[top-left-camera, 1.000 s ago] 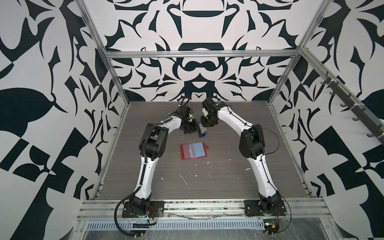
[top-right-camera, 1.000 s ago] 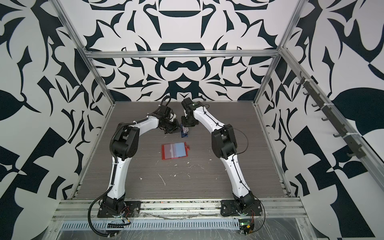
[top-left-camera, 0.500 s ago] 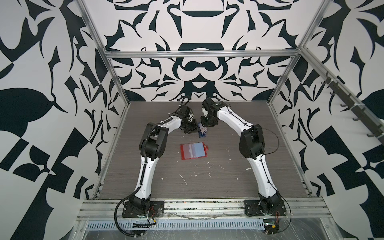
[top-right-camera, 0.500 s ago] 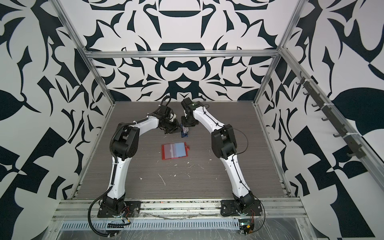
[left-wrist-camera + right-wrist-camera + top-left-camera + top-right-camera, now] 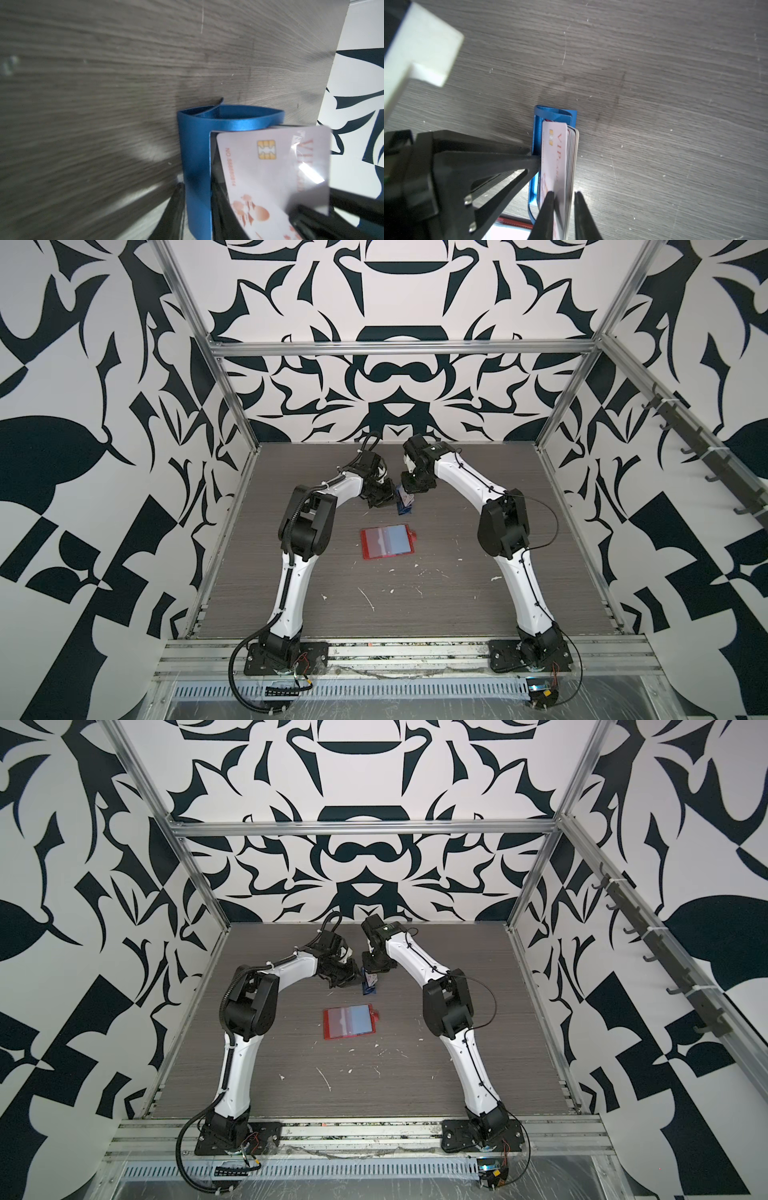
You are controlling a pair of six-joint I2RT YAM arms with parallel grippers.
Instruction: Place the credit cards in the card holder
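The red card holder (image 5: 387,541) (image 5: 348,1021) lies open and flat mid-table; its red edge (image 5: 515,223) shows in the right wrist view. Behind it stands a blue rack (image 5: 404,508) (image 5: 195,155) (image 5: 534,166) holding the credit cards (image 5: 566,162), the white chip card (image 5: 270,166) foremost. My left gripper (image 5: 384,499) (image 5: 197,182) is shut on the rack's wall. My right gripper (image 5: 409,489) (image 5: 564,207) straddles the card stack from above, one finger on the white card's face and the other hard by the stack's far edge.
White scraps (image 5: 368,597) litter the grey wood table toward the front. The left arm's white link (image 5: 421,41) and black finger (image 5: 508,162) crowd one side of the rack. Patterned walls and aluminium frame posts enclose the table.
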